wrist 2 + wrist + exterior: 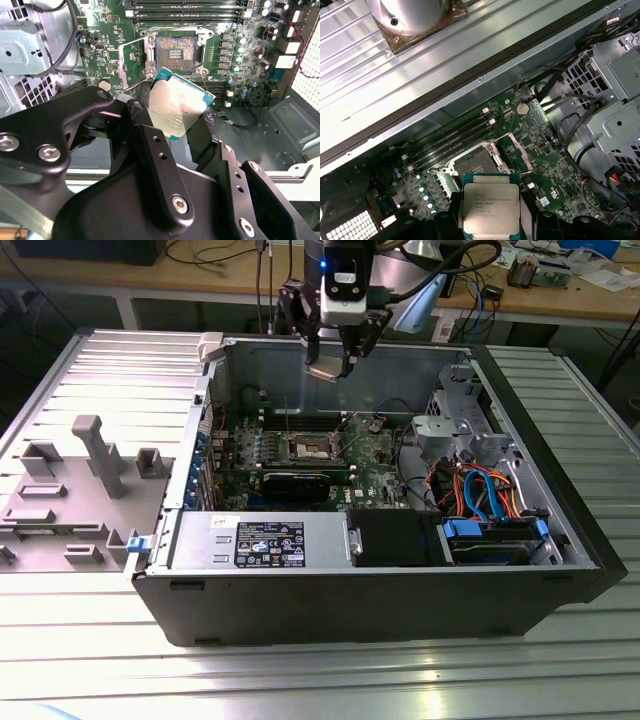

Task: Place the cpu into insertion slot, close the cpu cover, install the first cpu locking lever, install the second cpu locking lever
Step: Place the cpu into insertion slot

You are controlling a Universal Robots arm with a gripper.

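The black two-fingered gripper (330, 364) is clasping the flat square silver-topped cpu (324, 371) by its edges, hovering over the open dark computer case (350, 590), the square black insertion slot (310, 448) lying well below at six o'clock in the exterior view.

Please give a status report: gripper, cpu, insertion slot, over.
Gripper shut on cpu, high above motherboard. Insertion slot empty, uncovered. Path between looks free.
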